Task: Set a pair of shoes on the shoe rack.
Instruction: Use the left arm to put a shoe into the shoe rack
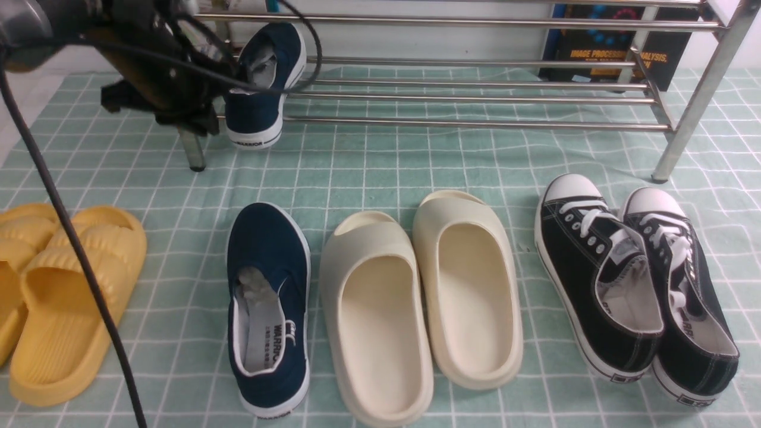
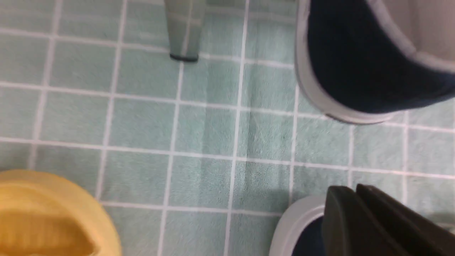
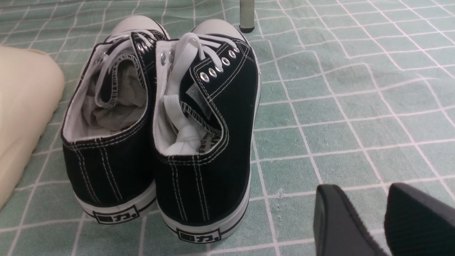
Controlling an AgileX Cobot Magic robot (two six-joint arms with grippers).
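One navy slip-on shoe (image 1: 264,83) lies tilted on the left end of the silver shoe rack (image 1: 475,83), its heel hanging over the front bar. In the left wrist view this shoe (image 2: 362,64) fills the corner beside a rack leg (image 2: 184,32). The other navy shoe (image 1: 269,303) rests on the green checked mat. My left arm (image 1: 160,83) hovers just left of the racked shoe. The left gripper (image 2: 350,190) is shut and empty, apart from that shoe. My right gripper (image 3: 364,190) is open over bare mat, beside the black sneakers.
A pair of black lace-up sneakers (image 1: 630,279) sits at the right, cream slides (image 1: 416,303) in the middle, yellow slides (image 1: 59,285) at the left. A dark book (image 1: 618,47) leans behind the rack. The left arm's cable (image 1: 77,249) trails across the yellow slides.
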